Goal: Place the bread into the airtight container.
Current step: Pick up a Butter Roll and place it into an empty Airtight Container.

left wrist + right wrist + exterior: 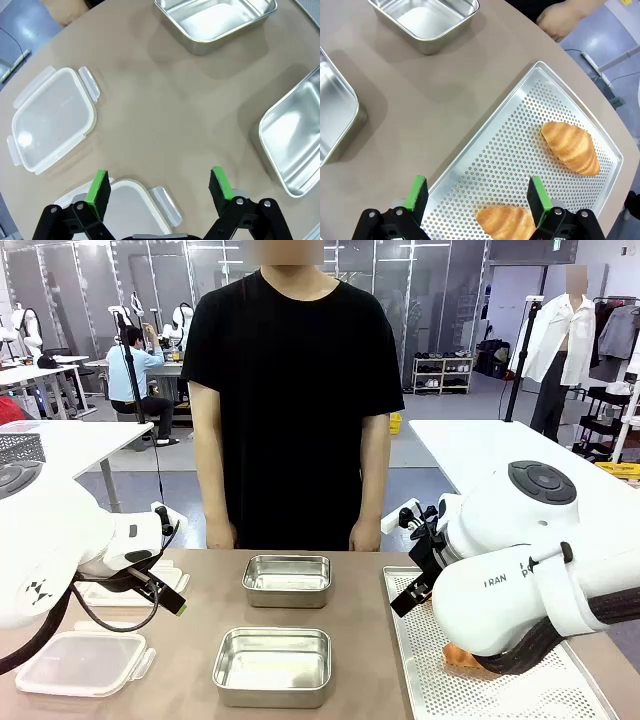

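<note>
On the perforated tray [510, 125], the nearer croissant [502, 222] lay just under the right gripper [477, 186], whose jaws stood wide and empty, its long axis running roughly from finger to finger. The left gripper [160, 181], equally open, hung well off the tray, above a plastic lid [132, 207].

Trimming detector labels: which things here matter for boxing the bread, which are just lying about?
Job: two croissants, near metal container, far metal container.
Lying about: two plastic lids, unused for this step; perforated tray under the croissants.
</note>
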Robot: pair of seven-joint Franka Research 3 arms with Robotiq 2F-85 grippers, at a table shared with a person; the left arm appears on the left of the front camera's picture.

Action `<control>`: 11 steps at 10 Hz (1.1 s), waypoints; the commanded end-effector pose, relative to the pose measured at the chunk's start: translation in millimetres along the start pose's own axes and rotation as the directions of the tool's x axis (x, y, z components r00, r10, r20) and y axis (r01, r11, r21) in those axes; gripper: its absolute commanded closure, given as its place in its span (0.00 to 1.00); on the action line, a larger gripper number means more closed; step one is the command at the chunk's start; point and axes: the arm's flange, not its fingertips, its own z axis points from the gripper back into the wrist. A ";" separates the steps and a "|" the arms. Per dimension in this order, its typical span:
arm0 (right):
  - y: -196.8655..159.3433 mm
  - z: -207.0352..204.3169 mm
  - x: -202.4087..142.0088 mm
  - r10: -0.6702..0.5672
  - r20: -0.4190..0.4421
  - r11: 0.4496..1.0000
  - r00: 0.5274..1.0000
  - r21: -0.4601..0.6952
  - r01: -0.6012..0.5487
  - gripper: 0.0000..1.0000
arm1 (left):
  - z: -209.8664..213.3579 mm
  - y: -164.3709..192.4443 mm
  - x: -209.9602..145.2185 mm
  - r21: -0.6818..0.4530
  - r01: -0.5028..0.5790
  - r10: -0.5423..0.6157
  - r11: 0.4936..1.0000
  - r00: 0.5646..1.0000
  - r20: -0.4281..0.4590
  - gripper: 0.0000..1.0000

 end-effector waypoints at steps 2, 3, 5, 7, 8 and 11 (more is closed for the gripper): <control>0.0 0.0 0.0 0.000 0.000 1.000 1.000 0.000 0.000 0.00 | 0.0 -0.2 0.1 0.000 0.000 0.000 1.000 1.000 0.000 0.00; 0.0 0.0 0.0 0.000 0.000 1.000 1.000 0.000 0.000 0.00 | 0.0 -0.2 0.1 0.000 0.000 0.000 1.000 1.000 0.000 0.00; 0.0 0.0 0.0 0.000 0.000 1.000 1.000 0.000 0.000 0.00 | 0.0 -0.2 0.1 0.000 0.000 0.000 1.000 1.000 0.000 0.00; 0.0 0.0 0.0 0.000 0.000 1.000 1.000 0.000 0.000 0.00 | 0.0 -0.2 0.1 0.000 0.000 0.000 1.000 1.000 0.000 0.00; 0.0 0.0 0.0 0.000 0.000 1.000 1.000 0.000 0.000 0.00 | 0.0 -0.2 0.1 0.000 0.000 0.000 1.000 1.000 0.000 0.00; 0.2 0.0 0.1 0.004 0.000 1.000 1.000 -0.001 -0.004 0.00 | 19.5 8.0 18.8 -0.024 -0.007 0.007 1.000 1.000 -0.019 0.00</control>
